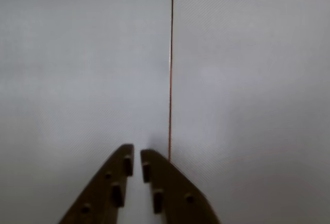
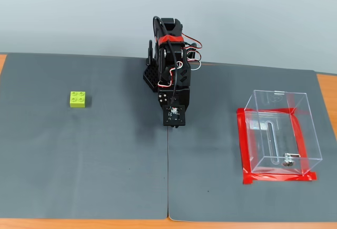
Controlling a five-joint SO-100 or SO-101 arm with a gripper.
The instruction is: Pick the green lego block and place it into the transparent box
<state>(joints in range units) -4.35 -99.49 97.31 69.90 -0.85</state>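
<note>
two dark grey mats lie side by side, covering most of an orange-brown counter, which shows only at the far left and right edges and along the bottom of the fixed view. the mats meet in a thin seam running toward the camera. red tape forms a rectangular border on the right mat. a plain pale grey wall stands behind. in the wrist view, the seam appears as a thin reddish line.

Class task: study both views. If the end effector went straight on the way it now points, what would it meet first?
Most likely only the grey mat, near its seam. The wrist view shows nothing else ahead of the end effector. The green lego block and transparent box lie off to either side.
</note>
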